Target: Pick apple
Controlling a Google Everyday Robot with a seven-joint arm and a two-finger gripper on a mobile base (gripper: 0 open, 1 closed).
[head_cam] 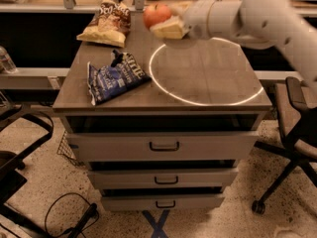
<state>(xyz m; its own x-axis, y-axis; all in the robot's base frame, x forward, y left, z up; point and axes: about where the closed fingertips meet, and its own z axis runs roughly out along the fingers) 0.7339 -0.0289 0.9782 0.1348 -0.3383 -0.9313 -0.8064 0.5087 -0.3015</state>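
The small red-orange apple [155, 15] is at the back of the brown table top [208, 78], raised a little above it. My gripper [166, 18] reaches in from the right on the white arm [257, 16]. Its yellowish fingers [169, 29] close on the apple from the right side, one below and one above. The apple's right side is hidden by the fingers. The white bowl is out of sight behind the arm.
A blue chip bag [115, 76] lies at the table's front left. A yellow and brown chip bag [106, 24] lies at the back left. Drawers [163, 147] are below. An office chair [297, 118] stands at the right, another at the left [15, 148].
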